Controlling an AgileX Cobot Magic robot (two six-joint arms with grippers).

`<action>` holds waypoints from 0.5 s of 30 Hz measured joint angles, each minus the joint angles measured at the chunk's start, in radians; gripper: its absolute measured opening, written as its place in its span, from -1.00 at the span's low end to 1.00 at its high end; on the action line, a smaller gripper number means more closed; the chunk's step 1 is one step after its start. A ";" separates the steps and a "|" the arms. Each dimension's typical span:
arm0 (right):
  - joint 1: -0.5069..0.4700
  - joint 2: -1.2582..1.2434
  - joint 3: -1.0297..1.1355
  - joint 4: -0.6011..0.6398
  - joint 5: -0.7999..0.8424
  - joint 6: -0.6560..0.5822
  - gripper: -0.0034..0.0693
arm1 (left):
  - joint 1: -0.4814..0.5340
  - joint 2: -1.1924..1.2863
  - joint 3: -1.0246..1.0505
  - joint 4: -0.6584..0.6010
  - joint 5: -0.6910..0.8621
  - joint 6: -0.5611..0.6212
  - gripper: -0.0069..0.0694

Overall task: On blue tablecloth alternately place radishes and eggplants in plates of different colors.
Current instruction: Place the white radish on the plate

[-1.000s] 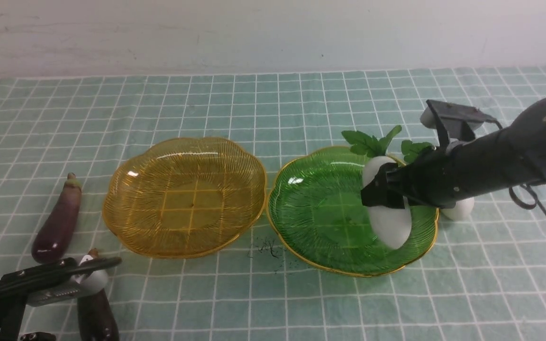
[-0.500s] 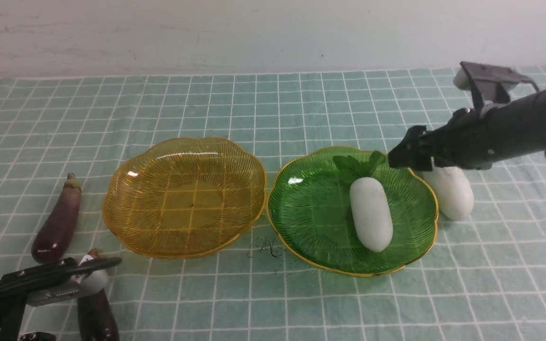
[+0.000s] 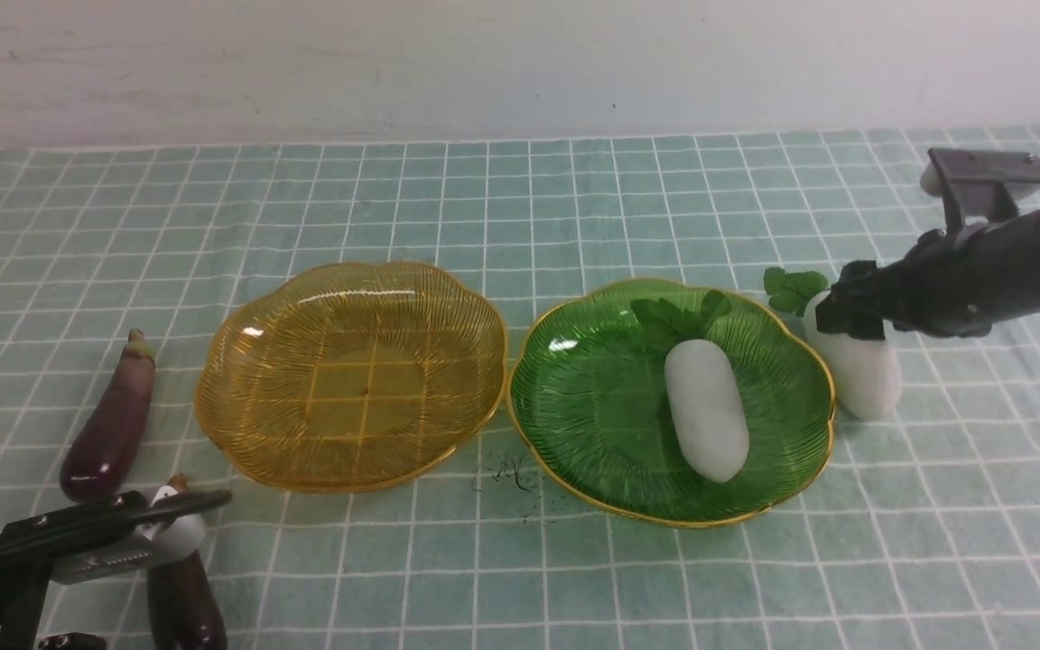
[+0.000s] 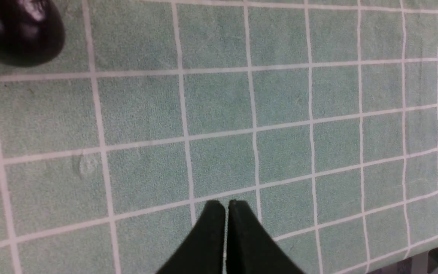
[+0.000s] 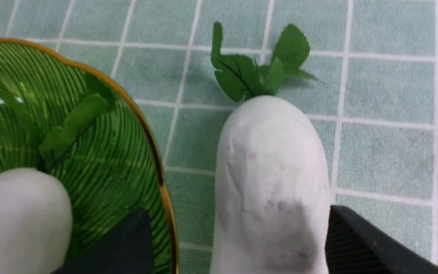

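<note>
Teal white-gridded cloth (image 3: 574,199), amber plate (image 3: 213,379), green plate (image 3: 592,397), white radishes (image 3: 706,411).

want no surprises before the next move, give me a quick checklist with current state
1. One radish lies inside the green plate: ok.
2. Yellow plate holds nothing yet: ok.
3. Right hand open around the second radish on the cloth: ok.
4. Its finger nearest the green plate is off the rim: cannot tell.
5. Left hand open for grasping: not ok, shut.
6. Far eggplant and near eggplant on the cloth by the left hand: ok.
</note>
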State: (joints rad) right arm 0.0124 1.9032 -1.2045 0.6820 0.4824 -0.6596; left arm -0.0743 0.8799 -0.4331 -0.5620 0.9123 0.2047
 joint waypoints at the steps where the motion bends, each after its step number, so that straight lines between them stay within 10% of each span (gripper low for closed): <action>1: 0.000 0.006 0.000 0.000 -0.002 0.000 0.59 | 0.000 0.000 0.000 0.000 0.000 0.000 -0.83; 15: -0.003 0.033 -0.004 0.006 0.003 0.004 0.22 | 0.000 0.000 0.000 0.001 0.000 0.000 -0.83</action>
State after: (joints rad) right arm 0.0094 1.9360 -1.2081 0.6878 0.4857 -0.6552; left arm -0.0743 0.8799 -0.4331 -0.5610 0.9123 0.2047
